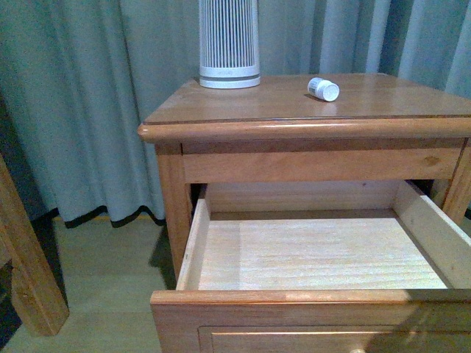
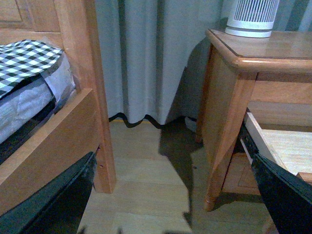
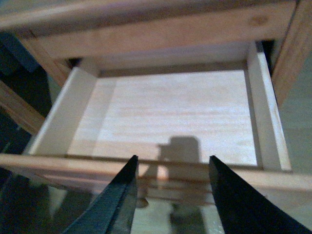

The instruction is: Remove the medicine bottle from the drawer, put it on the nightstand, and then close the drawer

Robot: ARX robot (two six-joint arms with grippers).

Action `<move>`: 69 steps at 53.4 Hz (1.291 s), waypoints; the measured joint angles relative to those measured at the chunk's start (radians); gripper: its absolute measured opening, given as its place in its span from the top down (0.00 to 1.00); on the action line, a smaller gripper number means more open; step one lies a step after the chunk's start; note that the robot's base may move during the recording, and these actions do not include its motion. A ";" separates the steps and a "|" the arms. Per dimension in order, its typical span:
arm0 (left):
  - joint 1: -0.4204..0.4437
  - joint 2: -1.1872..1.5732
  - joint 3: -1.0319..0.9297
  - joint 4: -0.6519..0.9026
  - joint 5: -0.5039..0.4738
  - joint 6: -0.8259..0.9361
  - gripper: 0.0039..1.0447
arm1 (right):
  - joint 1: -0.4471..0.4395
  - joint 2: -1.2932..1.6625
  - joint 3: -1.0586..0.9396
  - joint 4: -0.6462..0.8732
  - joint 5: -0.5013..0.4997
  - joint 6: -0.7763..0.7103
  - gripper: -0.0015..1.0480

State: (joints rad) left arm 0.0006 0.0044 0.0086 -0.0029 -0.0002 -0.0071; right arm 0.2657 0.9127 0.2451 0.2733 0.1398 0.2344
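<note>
The medicine bottle (image 1: 323, 89) lies on its side on the top of the nightstand (image 1: 250, 129), toward its right. The drawer (image 1: 316, 254) stands pulled out, its pale wood inside bare; it also shows in the right wrist view (image 3: 165, 114). My right gripper (image 3: 171, 163) is open and empty, hovering over the drawer's front rail, with the knob (image 3: 142, 202) just below its fingers. My left gripper (image 2: 175, 195) is open and empty, high over the floor to the left of the nightstand (image 2: 229, 97). Neither gripper shows in the front view.
A tall white ribbed device (image 1: 229, 43) stands at the back left of the nightstand top. Grey curtains (image 1: 81, 103) hang behind. A wooden bed frame (image 2: 78, 97) with a checked cover (image 2: 24, 58) stands left of the nightstand, with wooden floor (image 2: 146, 185) between.
</note>
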 joint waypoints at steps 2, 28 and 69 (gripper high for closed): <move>0.000 0.000 0.000 0.000 0.000 0.000 0.06 | 0.009 0.034 -0.052 0.082 0.025 -0.018 0.77; 0.000 0.000 0.000 0.000 0.000 0.000 0.06 | -0.108 1.001 0.111 0.879 0.018 -0.274 0.97; 0.000 0.000 0.000 0.000 0.000 0.000 0.06 | -0.199 1.287 0.705 0.655 -0.082 -0.529 0.97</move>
State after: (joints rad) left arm 0.0006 0.0044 0.0086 -0.0029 -0.0002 -0.0071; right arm 0.0666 2.2002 0.9501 0.9283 0.0582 -0.2951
